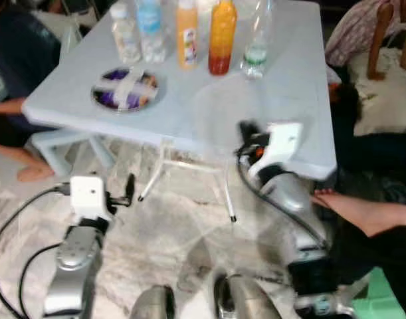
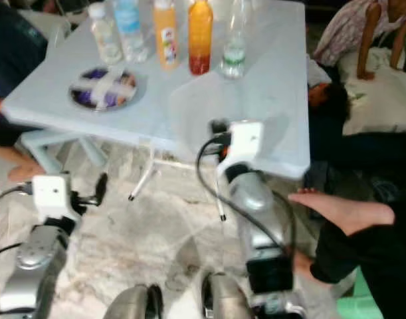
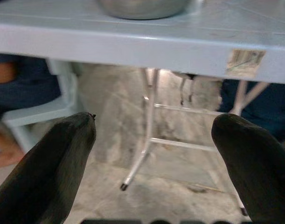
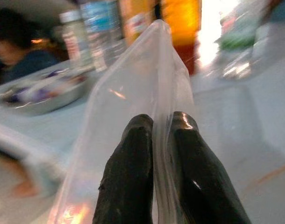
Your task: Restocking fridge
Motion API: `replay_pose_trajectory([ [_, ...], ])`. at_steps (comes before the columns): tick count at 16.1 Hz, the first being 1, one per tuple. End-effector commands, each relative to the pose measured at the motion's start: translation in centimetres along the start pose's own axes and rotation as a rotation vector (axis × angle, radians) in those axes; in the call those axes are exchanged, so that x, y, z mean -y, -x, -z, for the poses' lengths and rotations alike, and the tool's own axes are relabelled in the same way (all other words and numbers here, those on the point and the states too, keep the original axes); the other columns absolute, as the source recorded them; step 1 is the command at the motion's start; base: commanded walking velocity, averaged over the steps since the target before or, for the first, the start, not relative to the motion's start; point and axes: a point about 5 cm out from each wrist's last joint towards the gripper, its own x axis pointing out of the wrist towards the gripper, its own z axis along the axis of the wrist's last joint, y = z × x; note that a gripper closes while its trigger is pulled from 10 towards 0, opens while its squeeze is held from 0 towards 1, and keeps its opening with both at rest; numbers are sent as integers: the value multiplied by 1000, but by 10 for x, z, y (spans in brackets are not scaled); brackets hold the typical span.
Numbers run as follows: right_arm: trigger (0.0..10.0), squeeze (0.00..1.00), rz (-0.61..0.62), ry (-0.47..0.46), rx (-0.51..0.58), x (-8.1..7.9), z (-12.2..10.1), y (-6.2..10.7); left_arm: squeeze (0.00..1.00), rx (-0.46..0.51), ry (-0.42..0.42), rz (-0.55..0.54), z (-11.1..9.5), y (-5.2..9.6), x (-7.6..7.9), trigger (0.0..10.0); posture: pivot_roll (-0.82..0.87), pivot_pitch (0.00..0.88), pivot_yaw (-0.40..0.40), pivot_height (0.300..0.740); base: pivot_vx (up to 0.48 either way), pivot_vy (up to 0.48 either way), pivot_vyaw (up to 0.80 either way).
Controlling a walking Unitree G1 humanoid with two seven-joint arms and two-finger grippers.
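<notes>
My right gripper (image 4: 160, 122) pinched a clear plastic bag (image 4: 133, 84) at frame centre over the surface (image 1: 282, 100); left gripper (image 3: 154, 140) hung open. Bag could slip, toppling the bottles (image 1: 189, 33).

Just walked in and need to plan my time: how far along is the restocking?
Early. In hand: the right tool is shut on a clear plastic sheet above the table. The left tool hangs open in front of the table edge. Left: the bottles and the steel dish sit on the table.
</notes>
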Motion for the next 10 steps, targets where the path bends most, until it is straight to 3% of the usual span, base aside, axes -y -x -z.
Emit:
replay_pose_trajectory([
  [1,10000,0,-13,0,-29,1,6,2,0,-28,0,-11,6,3,0,10000,-20,165,37,740,-247,0,0],
  [3,10000,0,-43,16,-14,-1,3,2,0,-37,-12,38,7,5,1,10000,-8,159,32,740,-124,0,216],
  [6,10000,0,-84,48,-14,-4,6,8,0,-93,-63,-28,22,19,-24,10000,14,141,31,740,0,0,760],
  [10,10000,0,-25,23,-40,10,18,14,0,-110,-81,-100,38,27,-34,10000,45,75,23,740,0,0,758],
])
